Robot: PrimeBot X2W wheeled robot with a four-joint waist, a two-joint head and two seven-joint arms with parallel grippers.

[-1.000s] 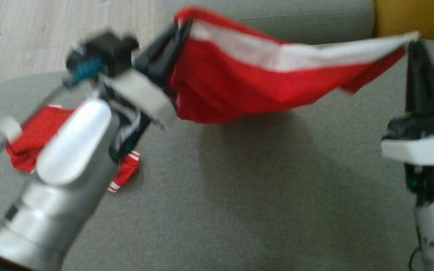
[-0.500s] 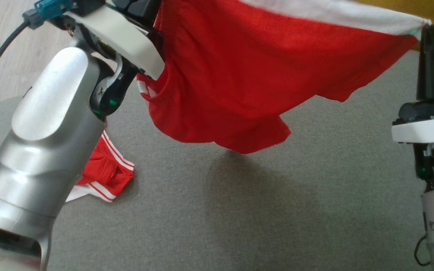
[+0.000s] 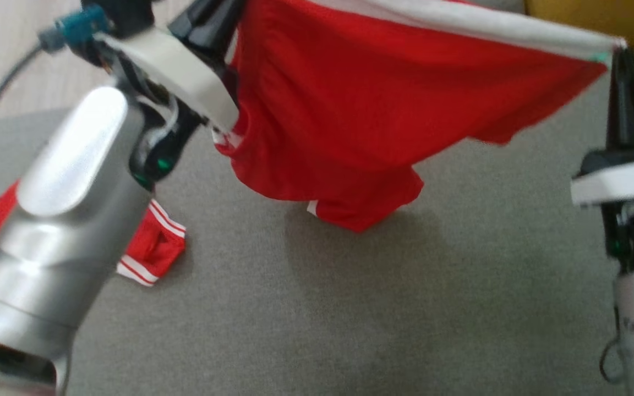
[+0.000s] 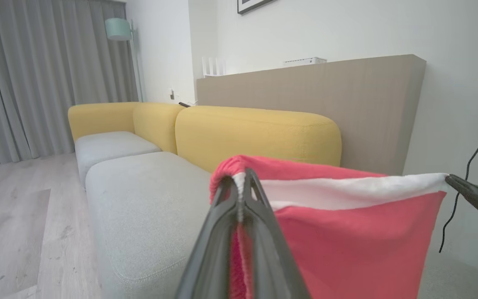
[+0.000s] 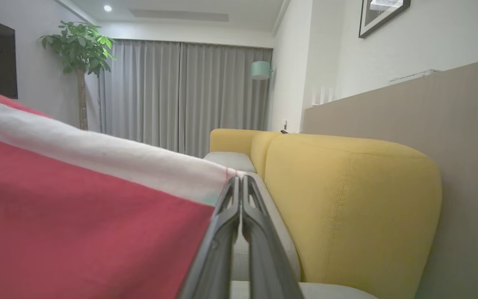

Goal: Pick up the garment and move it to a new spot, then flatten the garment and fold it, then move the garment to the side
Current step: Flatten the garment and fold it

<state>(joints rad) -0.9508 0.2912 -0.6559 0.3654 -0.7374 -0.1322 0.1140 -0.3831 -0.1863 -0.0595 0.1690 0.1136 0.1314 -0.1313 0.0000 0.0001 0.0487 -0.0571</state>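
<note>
1. We hold the garment [image 3: 361, 110] in the air above the grey seat cushion [image 3: 405, 308]. Its lowest red fold hangs close over the cushion, and we cannot tell if it touches.
2. Our left hand [image 4: 241, 178] is pressed together on one corner of the white band. Our right hand [image 5: 239, 182] is pressed together on the other corner, so each hand pinches the garment.
3. The hands are well apart above the cushion, so the band is pulled almost straight. We judge this lets the cloth open by its own weight.
4. A second red piece with white stripes [image 3: 152, 247] lies crumpled on the cushion under our left arm, so laying the garment down near the cushion's middle seems better.
5. The flattening and folding are not yet done. A corner may slip from such a small pinch.
</note>
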